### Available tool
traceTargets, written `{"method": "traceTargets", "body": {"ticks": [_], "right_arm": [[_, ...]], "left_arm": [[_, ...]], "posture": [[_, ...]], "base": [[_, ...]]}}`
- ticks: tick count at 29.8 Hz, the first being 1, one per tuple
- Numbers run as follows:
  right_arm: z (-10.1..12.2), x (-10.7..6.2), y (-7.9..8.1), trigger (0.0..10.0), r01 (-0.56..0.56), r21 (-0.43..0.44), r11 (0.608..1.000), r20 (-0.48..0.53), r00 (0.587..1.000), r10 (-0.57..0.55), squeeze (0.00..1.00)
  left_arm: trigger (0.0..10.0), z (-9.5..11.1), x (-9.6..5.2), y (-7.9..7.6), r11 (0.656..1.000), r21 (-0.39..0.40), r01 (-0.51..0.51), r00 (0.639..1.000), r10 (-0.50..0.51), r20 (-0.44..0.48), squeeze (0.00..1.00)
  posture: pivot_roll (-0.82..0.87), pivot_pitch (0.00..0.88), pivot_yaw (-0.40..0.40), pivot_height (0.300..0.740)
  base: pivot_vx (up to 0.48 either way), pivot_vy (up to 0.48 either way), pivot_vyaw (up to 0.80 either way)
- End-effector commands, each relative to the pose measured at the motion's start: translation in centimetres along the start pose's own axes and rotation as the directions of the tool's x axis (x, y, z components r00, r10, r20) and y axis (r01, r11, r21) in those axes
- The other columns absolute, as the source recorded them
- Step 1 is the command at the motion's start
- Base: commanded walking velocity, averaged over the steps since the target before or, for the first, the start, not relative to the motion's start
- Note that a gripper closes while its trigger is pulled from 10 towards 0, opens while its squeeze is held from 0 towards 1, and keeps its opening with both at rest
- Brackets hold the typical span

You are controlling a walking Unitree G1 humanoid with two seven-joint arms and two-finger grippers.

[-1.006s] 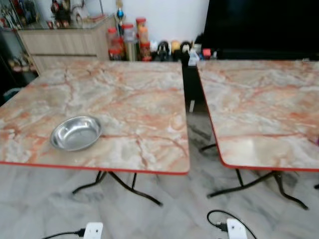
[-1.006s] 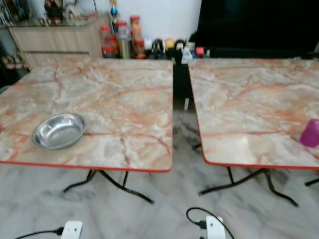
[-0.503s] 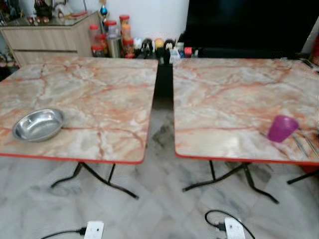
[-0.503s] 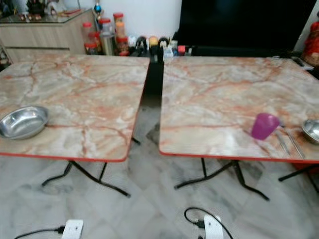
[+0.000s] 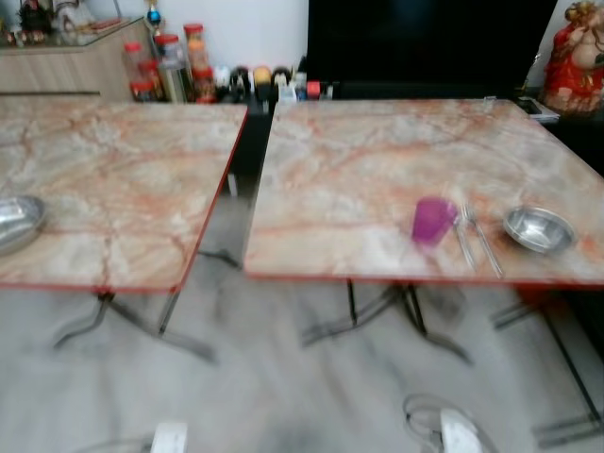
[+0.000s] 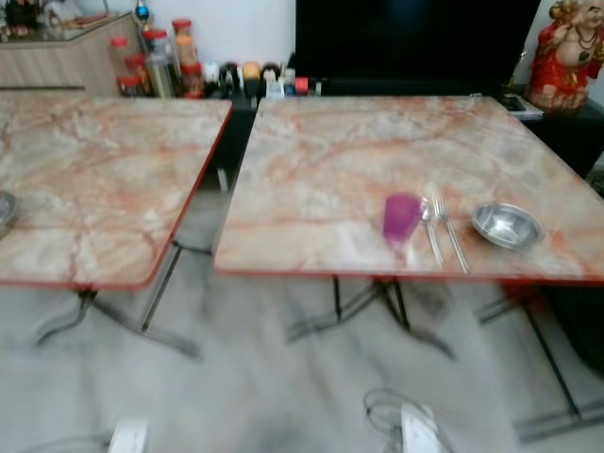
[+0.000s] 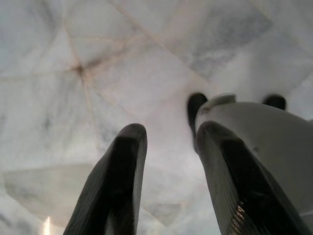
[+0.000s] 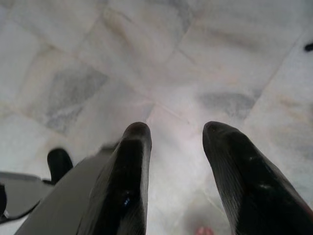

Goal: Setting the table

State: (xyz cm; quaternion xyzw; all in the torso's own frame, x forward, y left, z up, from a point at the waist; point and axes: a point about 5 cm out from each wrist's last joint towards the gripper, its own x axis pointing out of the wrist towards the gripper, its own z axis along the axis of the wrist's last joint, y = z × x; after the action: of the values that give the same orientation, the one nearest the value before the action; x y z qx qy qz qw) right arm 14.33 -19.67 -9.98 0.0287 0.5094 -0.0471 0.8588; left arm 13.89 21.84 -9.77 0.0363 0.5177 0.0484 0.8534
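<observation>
Near the right table's (image 6: 311,142) front edge sit a purple cup (image 6: 403,218), spoon and fork (image 6: 442,231) and steel bowl (image 6: 507,225), grouped like 1 place setting. Left gripper (image 7: 168,147) and right gripper (image 8: 178,147) hang apart and empty over the marble floor (image 8: 234,58), apparently idle.

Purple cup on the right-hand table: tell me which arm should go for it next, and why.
Right, probably. The purple cup stands right of centre, near the table's front edge, beside the cutlery and steel bowl. Both grippers, left and right, hang open over the floor, so side decides.
</observation>
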Motion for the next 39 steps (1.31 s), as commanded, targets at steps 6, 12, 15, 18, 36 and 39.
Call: {"method": "traceTargets", "body": {"ticks": [6,12,15,18,36,39], "right_arm": [[0.2,-0.1,-1.0,10.0,0.023,-0.001,1.000,0.010,1.000,-0.023,0.00],[0.8,0.0,-1.0,10.0,0.024,0.000,1.000,0.024,0.999,-0.024,0.00],[1.3,0.1,-0.8,10.0,0.023,-0.004,1.000,0.031,0.999,-0.022,0.00],[1.5,0.1,-0.8,10.0,0.023,-0.010,1.000,0.035,0.999,-0.023,0.00],[3.7,0.2,-1.6,10.0,0.013,-0.027,1.000,0.090,0.996,-0.011,0.00],[3.8,0.2,-1.3,10.0,0.025,-0.041,0.999,0.086,0.996,-0.021,0.00]], "left_arm": [[10.0,1.1,0.1,-0.1,1.000,-0.009,0.007,1.000,-0.006,0.028,0.00],[10.0,1.2,0.2,-0.2,1.000,-0.006,0.015,0.999,-0.014,0.029,0.00],[10.0,1.3,0.2,-0.4,1.000,-0.003,0.019,0.999,-0.019,0.029,0.00],[10.0,1.4,0.2,-0.6,1.000,-0.005,0.023,0.999,-0.023,0.028,0.00],[10.0,1.6,0.2,0.7,0.998,-0.045,-0.048,0.998,0.049,0.025,0.00],[10.0,1.6,0.2,0.7,0.998,-0.042,-0.041,0.999,0.042,0.023,0.00]], "posture": [[-0.09,0.000,0.002,0.740],[-0.10,0.000,0.004,0.740],[-0.08,0.000,0.003,0.740],[-0.06,0.000,-0.006,0.740],[-0.04,0.000,-0.009,0.740],[-0.04,0.000,-0.008,0.740]], "base": [[0.000,-0.394,0.00],[0.000,-0.394,0.00],[0.000,-0.367,0.00],[0.000,-0.187,0.00],[0.027,0.000,0.00],[0.247,0.000,0.42]]}}
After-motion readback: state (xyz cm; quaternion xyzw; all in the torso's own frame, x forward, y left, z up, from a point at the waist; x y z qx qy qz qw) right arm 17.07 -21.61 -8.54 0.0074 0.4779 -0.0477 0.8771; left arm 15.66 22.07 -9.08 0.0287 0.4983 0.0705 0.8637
